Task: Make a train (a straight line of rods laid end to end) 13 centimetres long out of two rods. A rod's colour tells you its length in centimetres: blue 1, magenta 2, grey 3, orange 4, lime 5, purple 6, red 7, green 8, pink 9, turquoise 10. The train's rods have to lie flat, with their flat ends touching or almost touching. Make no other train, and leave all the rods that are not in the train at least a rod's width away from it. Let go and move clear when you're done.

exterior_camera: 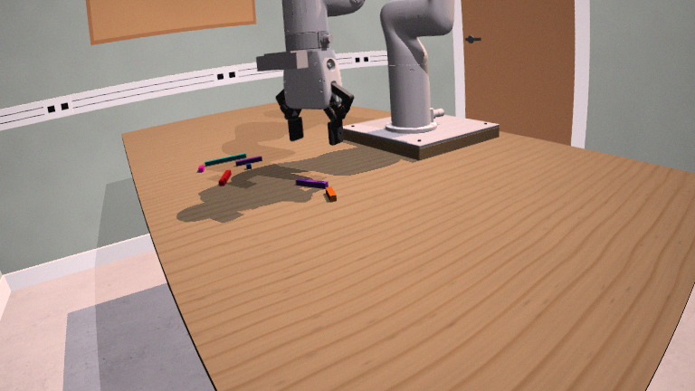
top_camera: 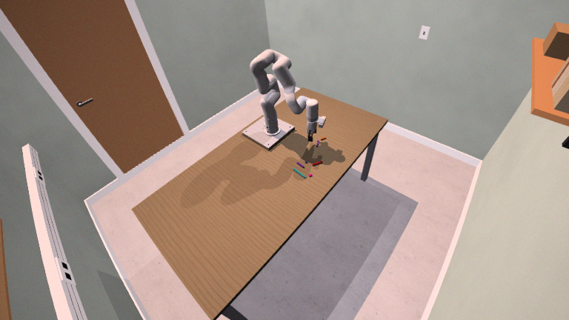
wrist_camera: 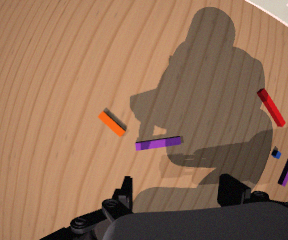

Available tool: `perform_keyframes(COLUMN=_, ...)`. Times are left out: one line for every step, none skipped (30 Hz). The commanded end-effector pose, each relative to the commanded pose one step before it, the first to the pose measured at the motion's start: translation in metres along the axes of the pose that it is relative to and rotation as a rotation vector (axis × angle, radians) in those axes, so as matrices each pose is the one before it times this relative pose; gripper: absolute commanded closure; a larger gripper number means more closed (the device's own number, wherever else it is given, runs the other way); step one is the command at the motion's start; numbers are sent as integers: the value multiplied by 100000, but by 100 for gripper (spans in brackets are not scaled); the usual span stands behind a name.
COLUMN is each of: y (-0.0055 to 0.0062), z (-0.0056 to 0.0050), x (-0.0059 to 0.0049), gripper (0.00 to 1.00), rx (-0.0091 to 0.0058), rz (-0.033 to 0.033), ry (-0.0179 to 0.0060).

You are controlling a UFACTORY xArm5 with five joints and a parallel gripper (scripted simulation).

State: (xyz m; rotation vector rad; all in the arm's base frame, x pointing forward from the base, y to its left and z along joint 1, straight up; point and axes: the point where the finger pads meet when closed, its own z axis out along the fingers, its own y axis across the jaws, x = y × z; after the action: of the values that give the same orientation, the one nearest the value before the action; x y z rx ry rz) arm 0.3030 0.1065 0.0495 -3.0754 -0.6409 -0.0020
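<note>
Brown wood lines run over the table (top_camera: 188, 236) (exterior_camera: 461, 263) (wrist_camera: 34, 75). On it, the red rod (top_camera: 317, 163) (exterior_camera: 224, 177) (wrist_camera: 271, 108) lies flat, well apart from the purple rod (top_camera: 317, 143) (exterior_camera: 311, 183) (wrist_camera: 159, 143) near the orange rod (top_camera: 323, 138) (exterior_camera: 330, 194) (wrist_camera: 112, 124). The gripper (top_camera: 310, 137) (exterior_camera: 315, 136) (wrist_camera: 177, 190) has its fingers spread wide, with nothing in them. Red and purple make three (one and two). Both look light and stiff, maybe a bit slidey. Best pinch each by its long sides, at the middle.

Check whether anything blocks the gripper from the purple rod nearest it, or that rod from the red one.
Nothing visible stands between the gripper and the purple rod, or between that and the red rod. The orange rod lies off the purple's far end from red.
</note>
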Motion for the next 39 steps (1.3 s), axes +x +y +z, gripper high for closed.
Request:
perform_keyframes(y=879, z=-91, x=214, gripper=0, rx=-6, rz=16743, ry=289)
perform_keyframes(y=155, z=-1, x=38, gripper=0, rx=-2, rz=2951, ry=3)
perform_keyframes(y=154, z=-1, x=42, gripper=0, rx=-2, rz=2950, ry=3)
perform_keyframes(y=153, z=-1, x=46, gripper=0, rx=-2, rz=2952, ry=3)
perform_keyframes(y=152, z=-1, x=50, gripper=0, rx=-2, rz=2953, ry=3)
perform_keyframes(y=151, z=-1, x=53, gripper=0, rx=-2, rz=2952, ry=3)
perform_keyframes(y=149, z=-1, x=57, gripper=0, rx=-1, rz=2952, ry=3)
perform_keyframes(y=0, z=0, x=0, gripper=0, rx=0, rz=0, ry=0)
perform_keyframes(y=0, z=0, x=0, gripper=0, rx=0, rz=0, ry=0)
perform_keyframes(y=435, z=-3, x=176, gripper=0, rx=-4, rz=8649, ry=10)
perform_keyframes(y=111, z=-1, x=55, gripper=0, rx=-1, rz=2281, ry=3)
perform_keyframes(y=108, z=-1, x=57, gripper=0, rx=-1, rz=2249, ry=3)
perform_keyframes(y=129, z=-1, x=70, gripper=0, rx=-1, rz=2704, ry=3)
perform_keyframes(y=140, z=-1, x=80, gripper=0, rx=-1, rz=2958, ry=4)
perform_keyframes(y=140, z=-1, x=85, gripper=0, rx=-1, rz=3004, ry=4)
perform_keyframes(y=137, z=-1, x=88, gripper=0, rx=-1, rz=2982, ry=4)
perform_keyframes(y=134, z=-1, x=91, gripper=0, rx=-1, rz=2958, ry=4)
perform_keyframes(y=131, z=-1, x=94, gripper=0, rx=-1, rz=2950, ry=4)
perform_keyframes(y=129, z=-1, x=97, gripper=0, rx=-1, rz=2949, ry=4)
perform_keyframes(y=127, z=-1, x=100, gripper=0, rx=-1, rz=2952, ry=4)
perform_keyframes(y=124, z=-1, x=103, gripper=0, rx=0, rz=2951, ry=4)
perform_keyframes(y=122, z=-1, x=107, gripper=0, rx=0, rz=2952, ry=4)
perform_keyframes(y=119, z=-1, x=110, gripper=0, rx=0, rz=2952, ry=4)
perform_keyframes(y=117, z=-1, x=113, gripper=0, rx=0, rz=2953, ry=4)
perform_keyframes(y=0, z=0, x=0, gripper=0, rx=0, rz=0, ry=0)
perform_keyframes(y=0, z=0, x=0, gripper=0, rx=0, rz=0, ry=0)
perform_keyframes(y=336, z=-2, x=337, gripper=0, rx=0, rz=8649, ry=11)
perform_keyframes(y=82, z=0, x=96, gripper=0, rx=0, rz=2282, ry=3)
perform_keyframes(y=79, z=0, x=96, gripper=0, rx=0, rz=2247, ry=3)
perform_keyframes(y=93, z=0, x=117, gripper=0, rx=0, rz=2704, ry=4)
perform_keyframes(y=98, z=0, x=130, gripper=0, rx=0, rz=2958, ry=4)
perform_keyframes(y=97, z=0, x=135, gripper=0, rx=0, rz=3005, ry=4)
perform_keyframes(y=93, z=0, x=136, gripper=0, rx=1, rz=2981, ry=4)
perform_keyframes(y=89, z=0, x=138, gripper=0, rx=1, rz=2957, ry=4)
perform_keyframes(y=85, z=0, x=139, gripper=0, rx=1, rz=2951, ry=4)
perform_keyframes(y=82, z=0, x=142, gripper=0, rx=1, rz=2949, ry=4)
perform_keyframes(y=78, z=0, x=144, gripper=0, rx=1, rz=2952, ry=4)
perform_keyframes(y=75, z=0, x=146, gripper=0, rx=1, rz=2951, ry=4)
perform_keyframes(y=71, z=0, x=148, gripper=0, rx=1, rz=2953, ry=4)
